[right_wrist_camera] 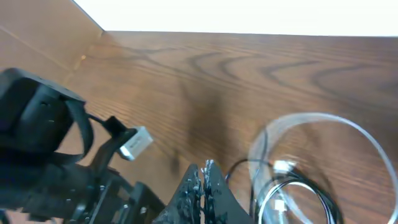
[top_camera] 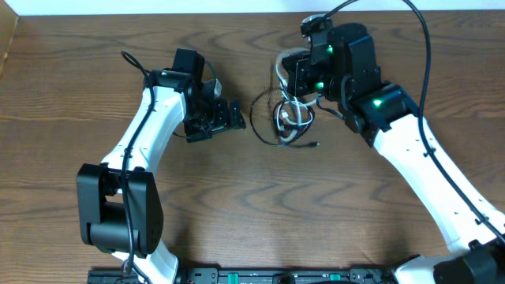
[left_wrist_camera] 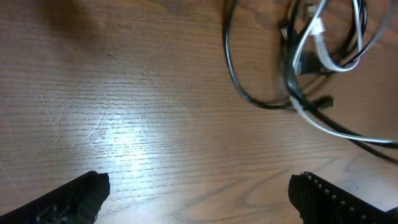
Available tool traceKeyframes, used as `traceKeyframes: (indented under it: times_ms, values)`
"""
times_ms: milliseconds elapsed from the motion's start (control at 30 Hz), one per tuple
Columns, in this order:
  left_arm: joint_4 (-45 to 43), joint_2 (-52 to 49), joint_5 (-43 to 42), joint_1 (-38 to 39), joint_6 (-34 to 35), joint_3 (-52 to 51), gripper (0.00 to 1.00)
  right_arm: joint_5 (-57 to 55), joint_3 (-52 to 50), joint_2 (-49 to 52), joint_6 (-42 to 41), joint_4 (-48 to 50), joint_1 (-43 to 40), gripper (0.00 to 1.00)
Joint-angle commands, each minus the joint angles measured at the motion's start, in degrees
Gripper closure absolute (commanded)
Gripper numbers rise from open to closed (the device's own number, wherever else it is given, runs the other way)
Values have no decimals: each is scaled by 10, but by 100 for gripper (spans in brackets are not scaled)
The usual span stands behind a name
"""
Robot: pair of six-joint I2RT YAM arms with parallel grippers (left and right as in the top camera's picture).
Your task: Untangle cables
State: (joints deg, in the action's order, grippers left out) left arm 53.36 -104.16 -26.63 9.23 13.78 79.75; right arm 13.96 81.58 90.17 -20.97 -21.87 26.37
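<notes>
The cables [top_camera: 290,117] lie in a tangle on the wooden table, white and black loops twisted together. A black loop [left_wrist_camera: 249,93] and white strands [left_wrist_camera: 323,56] show at the upper right of the left wrist view. My left gripper [top_camera: 237,118] sits just left of the tangle, open and wide [left_wrist_camera: 199,186], with only bare wood between its fingers. My right gripper [top_camera: 288,79] hovers over the back of the tangle. Its fingers are pressed together [right_wrist_camera: 204,177] and no cable shows between them. The cables [right_wrist_camera: 292,186] lie to their right, with a blurred white loop [right_wrist_camera: 323,118] arcing up.
The table's back edge meets a white wall [top_camera: 158,6]. A thick black wire [top_camera: 426,47] runs to the right arm. The left arm's body [right_wrist_camera: 37,124] fills the left of the right wrist view, close to the right fingers.
</notes>
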Motion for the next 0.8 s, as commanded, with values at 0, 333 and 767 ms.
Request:
traceKeyframes:
  times_ms: [0, 333, 767]
  values:
    - [1, -4, 4, 1, 5, 0, 2, 14, 5, -10, -29, -15, 3, 99]
    - [1, -4, 4, 1, 5, 0, 2, -107, 4, -9, -28, -69, 3, 88]
    - [1, -4, 4, 1, 5, 0, 2, -223, -5, 112, -58, -238, -12, 66]
